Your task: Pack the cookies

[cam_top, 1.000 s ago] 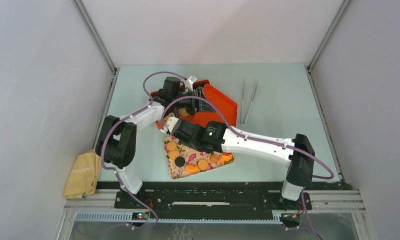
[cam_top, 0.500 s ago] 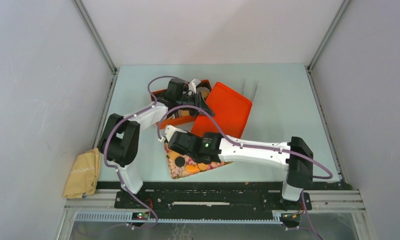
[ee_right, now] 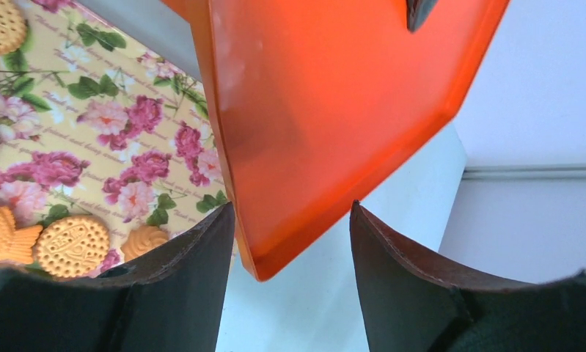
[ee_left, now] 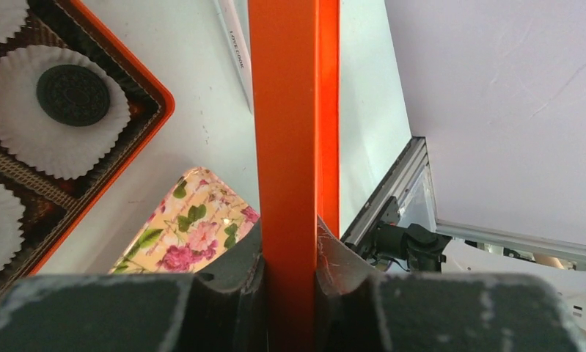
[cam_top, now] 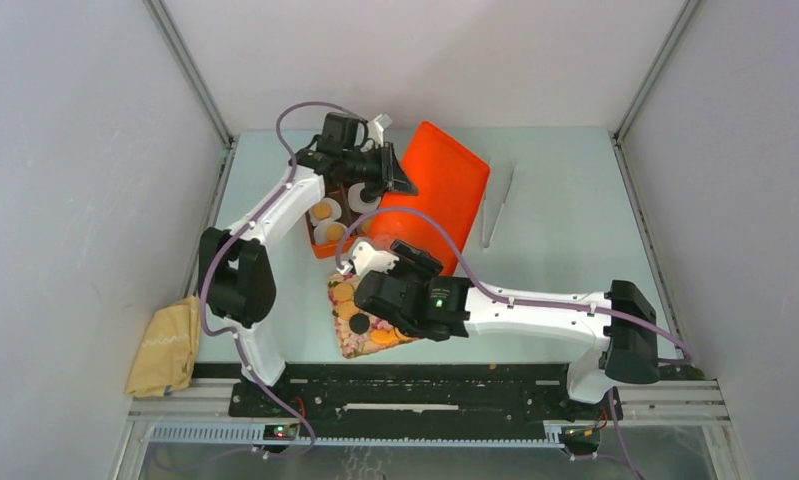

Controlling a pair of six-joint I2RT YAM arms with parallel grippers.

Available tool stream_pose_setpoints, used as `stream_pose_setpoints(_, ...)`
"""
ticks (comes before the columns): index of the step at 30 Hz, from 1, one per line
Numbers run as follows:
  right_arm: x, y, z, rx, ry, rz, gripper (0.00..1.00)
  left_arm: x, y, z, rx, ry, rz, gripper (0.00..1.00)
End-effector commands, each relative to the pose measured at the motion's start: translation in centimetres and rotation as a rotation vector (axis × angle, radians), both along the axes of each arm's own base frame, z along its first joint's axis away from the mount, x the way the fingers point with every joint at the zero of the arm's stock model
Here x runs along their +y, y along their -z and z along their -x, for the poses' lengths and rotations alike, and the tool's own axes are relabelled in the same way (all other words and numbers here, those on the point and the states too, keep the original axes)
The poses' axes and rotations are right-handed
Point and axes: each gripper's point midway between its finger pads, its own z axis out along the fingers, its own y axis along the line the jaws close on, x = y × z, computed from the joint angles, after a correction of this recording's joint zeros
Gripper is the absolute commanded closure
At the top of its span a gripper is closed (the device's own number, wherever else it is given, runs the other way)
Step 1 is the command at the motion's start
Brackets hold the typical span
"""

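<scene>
Golden cookies (cam_top: 344, 292) and a dark one lie on the floral tray (cam_top: 350, 345). More cookies (cam_top: 321, 211) sit in white liners inside the orange box (cam_top: 313, 243). My left gripper (cam_top: 403, 186) is shut on the edge of the orange lid (cam_top: 437, 192), holding it tilted to the right of the box. The left wrist view shows the lid edge (ee_left: 293, 132) clamped between the fingers, beside a dark cookie (ee_left: 73, 94) in a liner. My right gripper (ee_right: 293, 220) is open over the tray (ee_right: 128, 147). The lid's corner (ee_right: 334, 95) hangs just beyond its tips, untouched.
Metal tongs (cam_top: 497, 205) lie on the table right of the lid. A yellow cloth (cam_top: 165, 345) rests off the table's near left corner. Frame posts and grey walls close in the table on three sides.
My left gripper shut on the lid and swung it up and to the back right, uncovering the box. My right gripper opened and rose a little.
</scene>
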Motion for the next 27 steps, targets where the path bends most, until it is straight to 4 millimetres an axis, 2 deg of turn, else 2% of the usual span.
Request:
stream_pose_setpoints(1,-0.4,-1.5,-0.2,-0.087,0.060,-0.091,0.34,0.7,-1.9,-0.3,-0.009,0.009,-0.010,1.00)
stream_pose_setpoints(8,1.1,-1.3,-0.3,-0.165,0.071,-0.068,0.35,1.3,-1.9,-0.7,0.007,-0.008,-0.043,1.00)
stream_pose_setpoints(11,1.9,-3.0,1.1,-0.243,0.049,-0.048,0.35,1.8,-1.4,-1.4,0.019,-0.015,-0.054,1.00)
stream_pose_setpoints(13,2.6,-3.4,2.0,-0.229,0.024,-0.069,0.35,2.2,-1.2,-2.2,0.035,-0.024,-0.046,1.00)
stream_pose_setpoints(18,3.5,-1.5,2.3,-0.188,0.013,-0.050,0.36,2.7,-1.7,-3.6,0.059,-0.050,-0.026,1.00)
stream_pose_setpoints(22,3.6,0.5,0.9,-0.147,0.044,-0.049,0.36,3.0,-3.0,-3.5,0.052,-0.052,-0.033,1.00)
stream_pose_setpoints(27,2.5,2.0,-2.6,-0.158,0.135,-0.034,0.38,3.7,-4.2,-1.7,0.044,-0.065,-0.037,1.00)
